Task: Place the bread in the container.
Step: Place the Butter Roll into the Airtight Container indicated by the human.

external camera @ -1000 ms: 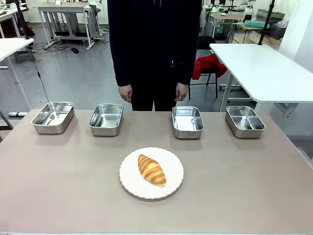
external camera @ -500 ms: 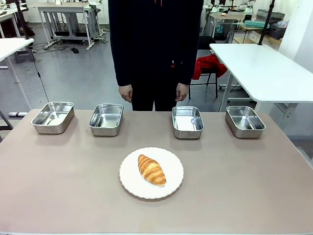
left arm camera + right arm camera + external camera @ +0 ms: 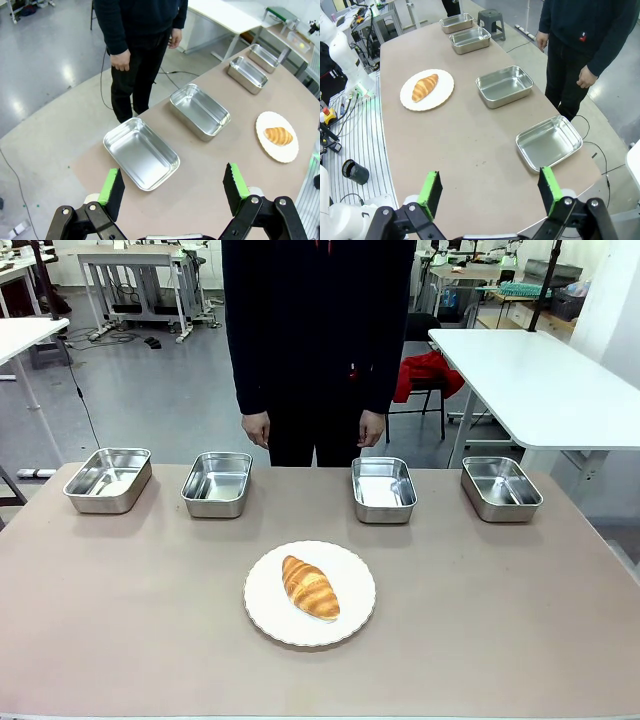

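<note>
Front view: the bread [image 3: 310, 587] lies on the white plate [image 3: 265, 610], well apart from the row of 4 empty steel pans [image 3: 383, 514]. No step of the task appears done.

Left wrist view: the left gripper [image 3: 173, 186] is spread wide and holds nothing.

Right wrist view: the right gripper [image 3: 490, 187] is spread and empty.

Remaining: grasp, transfer, release.

Person [image 3: 318, 340] at far side, torso edged slightly rightward — barely a sway
</note>
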You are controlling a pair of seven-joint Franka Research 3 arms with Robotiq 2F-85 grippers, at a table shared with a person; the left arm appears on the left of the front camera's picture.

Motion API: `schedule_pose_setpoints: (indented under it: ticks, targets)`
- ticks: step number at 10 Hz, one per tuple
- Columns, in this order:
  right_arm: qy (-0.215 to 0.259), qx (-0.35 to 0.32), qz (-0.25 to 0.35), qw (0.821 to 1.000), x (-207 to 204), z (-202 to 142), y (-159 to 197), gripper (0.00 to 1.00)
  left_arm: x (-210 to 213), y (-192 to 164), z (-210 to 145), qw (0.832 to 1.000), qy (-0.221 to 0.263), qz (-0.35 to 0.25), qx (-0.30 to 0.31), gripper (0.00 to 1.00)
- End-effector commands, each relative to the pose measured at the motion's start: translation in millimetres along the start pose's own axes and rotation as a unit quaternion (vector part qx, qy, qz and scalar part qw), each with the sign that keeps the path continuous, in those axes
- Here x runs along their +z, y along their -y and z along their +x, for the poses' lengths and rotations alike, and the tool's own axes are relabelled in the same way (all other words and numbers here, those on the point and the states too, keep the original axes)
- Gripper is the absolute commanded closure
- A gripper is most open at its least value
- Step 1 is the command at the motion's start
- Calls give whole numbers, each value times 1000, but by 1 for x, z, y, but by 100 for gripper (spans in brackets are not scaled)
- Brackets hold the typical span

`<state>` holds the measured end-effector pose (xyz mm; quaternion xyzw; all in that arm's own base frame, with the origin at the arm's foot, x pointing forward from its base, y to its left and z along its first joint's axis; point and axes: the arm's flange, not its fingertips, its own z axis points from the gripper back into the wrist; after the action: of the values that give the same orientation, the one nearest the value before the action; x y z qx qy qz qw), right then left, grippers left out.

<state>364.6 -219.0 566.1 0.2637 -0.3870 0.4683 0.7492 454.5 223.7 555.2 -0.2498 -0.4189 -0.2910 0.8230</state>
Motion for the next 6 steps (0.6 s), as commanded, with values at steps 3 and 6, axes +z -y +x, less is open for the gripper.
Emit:
schedule_pose_setpoints:
  ticks: [3,6]
  targets:
    - [0,1,-2,1000,1,1,-1,0,2,1,1,1000,4,1,0,0]
    - [0,1,-2,1000,1,1,-1,0,2,1,1,1000,4,1,0,0]
